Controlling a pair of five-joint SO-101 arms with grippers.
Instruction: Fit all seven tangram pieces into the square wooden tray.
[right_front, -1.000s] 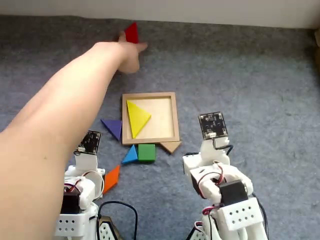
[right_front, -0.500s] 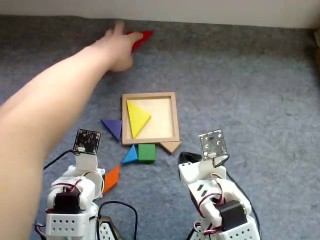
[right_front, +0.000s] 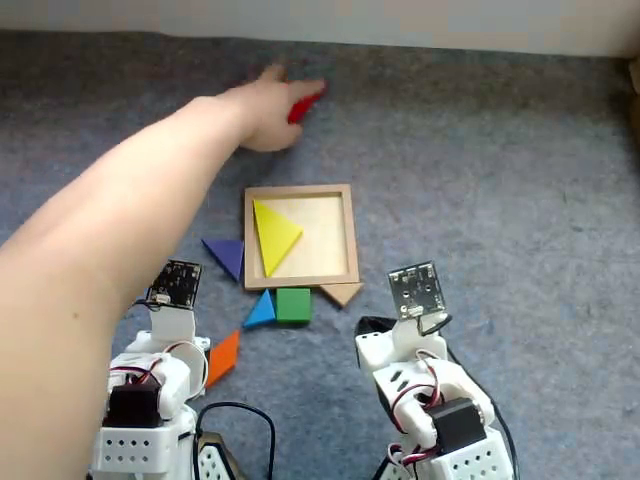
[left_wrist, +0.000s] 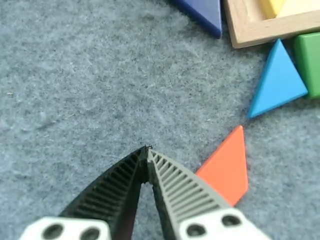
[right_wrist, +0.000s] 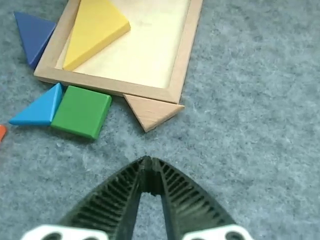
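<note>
Two arms at rest on the near side of a grey carpet (right_front: 500, 200), with the wooden tray (right_wrist: 186, 50) ahead of and between them. The left gripper (left_wrist: 146, 150) and the right gripper (right_wrist: 147, 160) both have their jaws pressed together and hold nothing. One piece, the yellow triangle (right_wrist: 92, 27), lies inside the tray against its left part; the rest of the tray floor is bare. The plain wooden triangle (right_wrist: 151, 111) lies straight ahead of the right gripper, its long edge flush against the tray's near rim and its point aimed back at the gripper, so this arm is judged the nearer one for it. The rim blocks a grip across that long edge, while open carpet surrounds the two short edges. The green square (right_wrist: 81, 111) and the light blue triangle (left_wrist: 276, 80) sit side by side, touching, just beside the same rim. The orange piece (left_wrist: 227, 167) lies just beside the left gripper's tip, its long axis running away from the arm toward the light blue triangle, with free carpet all round. The dark blue triangle (right_wrist: 32, 32) rests against the tray's left wall. The red piece (right_front: 305, 103) lies well beyond the tray, near the carpet's far edge, under a person's hand (right_front: 258, 115), well apart from both grippers.
</note>
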